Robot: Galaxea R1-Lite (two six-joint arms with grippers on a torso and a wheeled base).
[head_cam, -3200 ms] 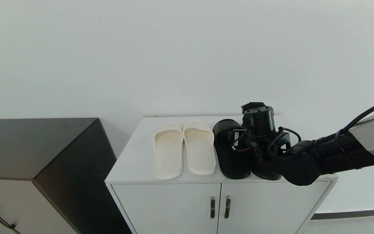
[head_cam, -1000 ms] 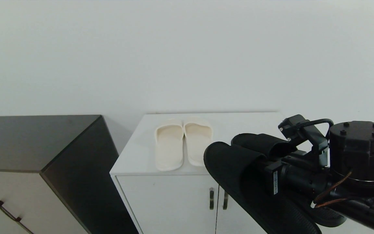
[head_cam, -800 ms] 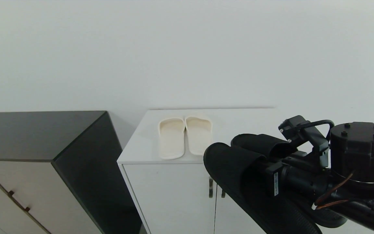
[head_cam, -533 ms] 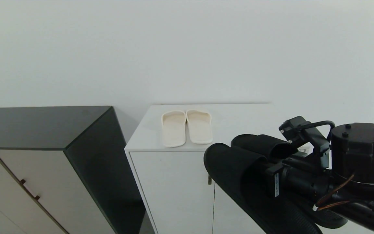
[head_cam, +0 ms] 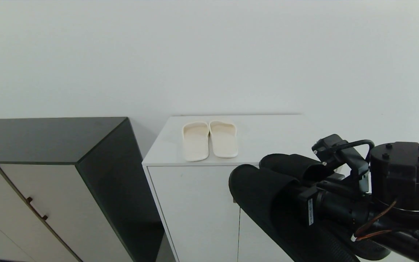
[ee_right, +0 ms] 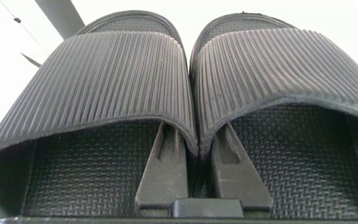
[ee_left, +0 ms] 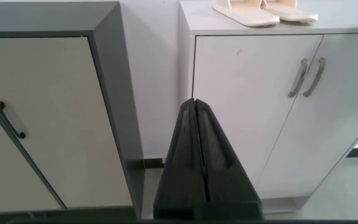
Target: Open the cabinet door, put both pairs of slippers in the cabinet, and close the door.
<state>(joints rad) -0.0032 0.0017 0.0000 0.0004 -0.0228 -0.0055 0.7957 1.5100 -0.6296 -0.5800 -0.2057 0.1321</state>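
My right fingers (ee_right: pixel 161 167) clamp the black slippers (head_cam: pixel 264 189) together, so my closed, empty left fingers (ee_left: pixel 185 155) must take the shut cabinet door (ee_left: pixel 253 106), its handle (ee_left: pixel 298 78) upright at the centre seam.

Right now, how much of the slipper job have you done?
Done: nothing is put away yet; the cabinet doors are shut. In hand: the right gripper holds the black slippers, jaws pinching their inner sides together. Left: open a door, put the black pair in, then the white slippers lying on top, and close the door. The left gripper is shut and empty.
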